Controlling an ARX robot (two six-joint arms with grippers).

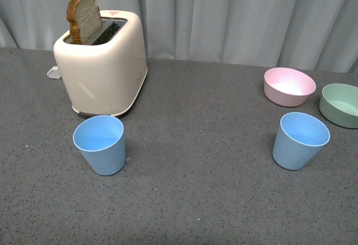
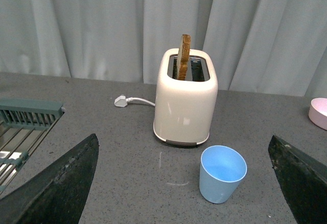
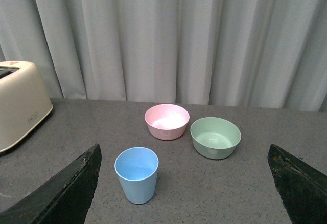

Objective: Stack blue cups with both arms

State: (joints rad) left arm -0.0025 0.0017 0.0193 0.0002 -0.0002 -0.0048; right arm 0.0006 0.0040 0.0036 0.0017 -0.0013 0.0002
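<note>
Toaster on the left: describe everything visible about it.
The toaster is cream, glossy, rounded, with a dark band at its base. It stands upright on the grey table, back left. One browned bread slice sticks up from a slot. A white cord and plug lie beside it. A blue cup stands just in front, not touching.
</note>
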